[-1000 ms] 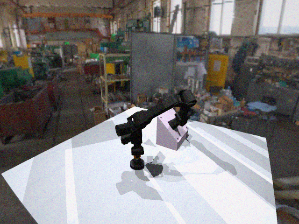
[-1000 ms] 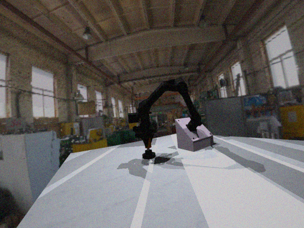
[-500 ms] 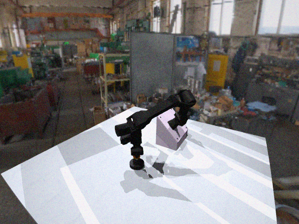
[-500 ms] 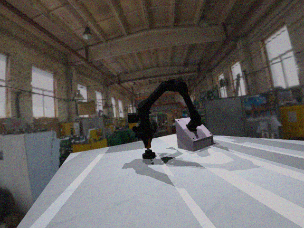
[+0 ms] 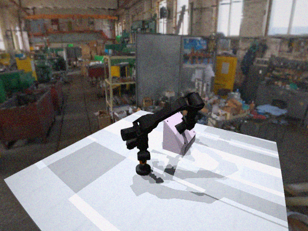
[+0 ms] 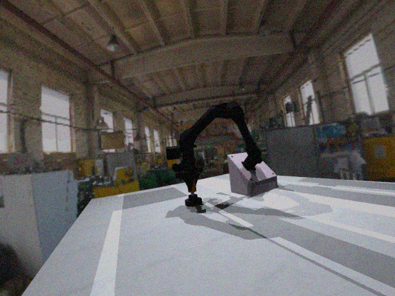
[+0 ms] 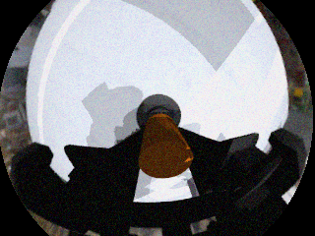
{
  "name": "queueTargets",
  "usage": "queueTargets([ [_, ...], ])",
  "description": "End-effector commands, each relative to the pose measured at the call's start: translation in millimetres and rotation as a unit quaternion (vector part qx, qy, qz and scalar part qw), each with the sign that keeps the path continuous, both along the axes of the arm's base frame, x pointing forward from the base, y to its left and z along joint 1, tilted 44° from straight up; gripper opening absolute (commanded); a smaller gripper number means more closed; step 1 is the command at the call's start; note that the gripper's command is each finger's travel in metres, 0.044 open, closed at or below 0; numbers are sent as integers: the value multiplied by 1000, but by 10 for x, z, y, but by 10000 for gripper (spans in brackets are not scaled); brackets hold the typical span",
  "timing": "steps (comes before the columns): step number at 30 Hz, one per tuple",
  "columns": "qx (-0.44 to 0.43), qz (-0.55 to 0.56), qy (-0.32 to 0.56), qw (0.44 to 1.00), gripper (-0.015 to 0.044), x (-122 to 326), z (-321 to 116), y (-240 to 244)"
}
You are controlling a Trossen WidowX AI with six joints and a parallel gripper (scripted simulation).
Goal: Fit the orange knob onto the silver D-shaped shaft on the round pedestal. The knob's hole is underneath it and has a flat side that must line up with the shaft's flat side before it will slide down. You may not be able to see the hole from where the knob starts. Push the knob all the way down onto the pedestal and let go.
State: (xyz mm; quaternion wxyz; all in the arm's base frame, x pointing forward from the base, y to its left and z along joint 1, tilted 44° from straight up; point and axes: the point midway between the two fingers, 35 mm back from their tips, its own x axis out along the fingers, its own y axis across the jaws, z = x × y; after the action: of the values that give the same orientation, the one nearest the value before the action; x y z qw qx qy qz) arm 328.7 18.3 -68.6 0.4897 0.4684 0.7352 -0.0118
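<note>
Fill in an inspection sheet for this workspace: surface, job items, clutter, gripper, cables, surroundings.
Surface: pale tabletop, crossed by shadows and bright bands.
Job items: orange knob above the round pedestal; seating and flat alignment cannot be told.
Clutter: nothing seen on the tabletop.
Gripper: shut on the knob, pointing down.
Cables: nothing seen.
Surroundings: workshop with shelving, yellow cabinet, windows, heaped items behind.
</note>
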Motion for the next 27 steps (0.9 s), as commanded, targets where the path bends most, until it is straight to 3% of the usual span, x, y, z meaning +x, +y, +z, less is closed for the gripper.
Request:
queueTargets([
  [1,3,24,-26,999,0,1,19,-26],
  [5,8,68,-67,995,0,-18,12,-29],
  [27,8,68,-67,995,0,-28,-20,-9],
])
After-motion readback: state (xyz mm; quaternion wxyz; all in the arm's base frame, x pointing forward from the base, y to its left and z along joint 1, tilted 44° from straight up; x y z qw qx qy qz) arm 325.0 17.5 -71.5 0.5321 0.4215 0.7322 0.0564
